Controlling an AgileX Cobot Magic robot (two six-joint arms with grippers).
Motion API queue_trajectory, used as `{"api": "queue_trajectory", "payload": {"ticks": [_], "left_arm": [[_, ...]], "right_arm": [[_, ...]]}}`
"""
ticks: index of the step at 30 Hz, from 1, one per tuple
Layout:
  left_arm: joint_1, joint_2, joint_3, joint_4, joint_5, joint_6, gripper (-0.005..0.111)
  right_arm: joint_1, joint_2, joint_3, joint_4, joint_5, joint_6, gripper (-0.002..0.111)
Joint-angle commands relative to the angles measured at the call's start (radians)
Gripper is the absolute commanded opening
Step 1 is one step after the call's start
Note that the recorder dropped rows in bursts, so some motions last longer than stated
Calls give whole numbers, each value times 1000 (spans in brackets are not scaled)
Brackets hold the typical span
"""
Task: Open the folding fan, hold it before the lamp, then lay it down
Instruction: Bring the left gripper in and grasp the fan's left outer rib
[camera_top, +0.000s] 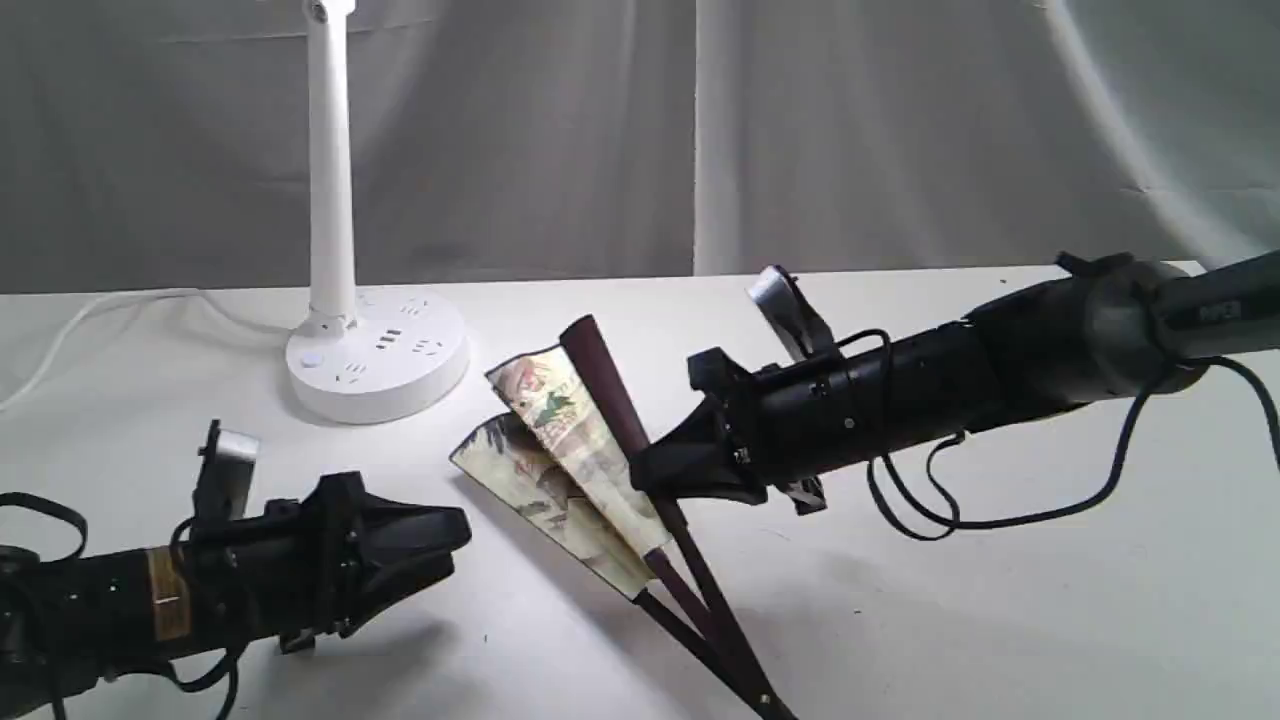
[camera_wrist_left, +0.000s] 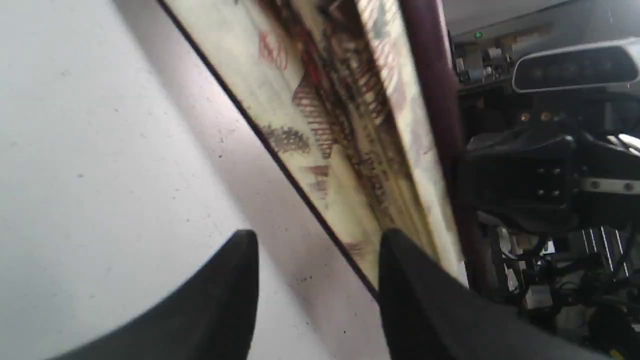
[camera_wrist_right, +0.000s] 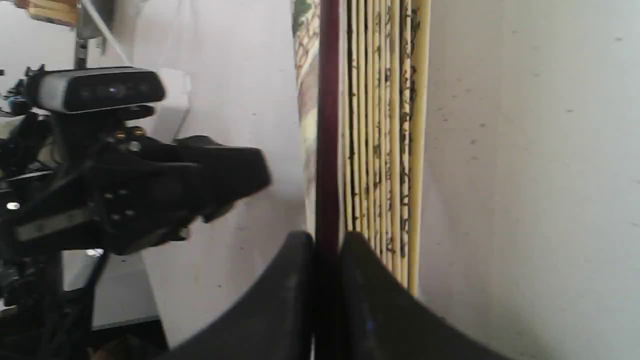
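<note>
The folding fan (camera_top: 575, 440) sits at the middle of the white table (camera_top: 1000, 600), only partly spread. Its dark maroon ribs run together at a pivot by the near edge of the exterior view, and the cream pleated paper angles away toward the back left. A few pleats show, painted with houses and red and green trees; the rest stay stacked tight, as the right wrist view shows edge-on (camera_wrist_right: 385, 125). The lower guard lies low at the table with a shadow beside it; I cannot tell whether it touches.

The right gripper (camera_top: 648, 472) reaches in from the right and is clamped on the upper maroon guard, just where the paper ends; the right wrist view has both fingers pressed against that guard (camera_wrist_right: 327, 245).

The left gripper (camera_top: 455, 545) hangs low over the table at the near left, pointing at the fan's lower edge but apart from it. Its fingers are spread with nothing between them (camera_wrist_left: 317, 240), one fingertip (camera_wrist_left: 395, 245) close to the paper.

Farther back on the left stands the lamp (camera_top: 330, 200), its round base (camera_top: 378, 355) with sockets near the fan's outer tip. A white cord (camera_top: 100, 310) trails off left. Bare table lies to the right and at the near middle. A pale curtain (camera_top: 800, 130) closes the back.
</note>
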Motion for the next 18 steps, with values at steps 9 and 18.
{"api": "queue_trajectory", "payload": {"ticks": [9, 18], "left_arm": [[-95, 45, -94, -63, -9, -9, 40], [-95, 45, -94, -140, -9, -5, 68]], "right_arm": [[1, -4, 1, 96, 95, -22, 0], [1, -4, 1, 149, 142, -27, 0]]}}
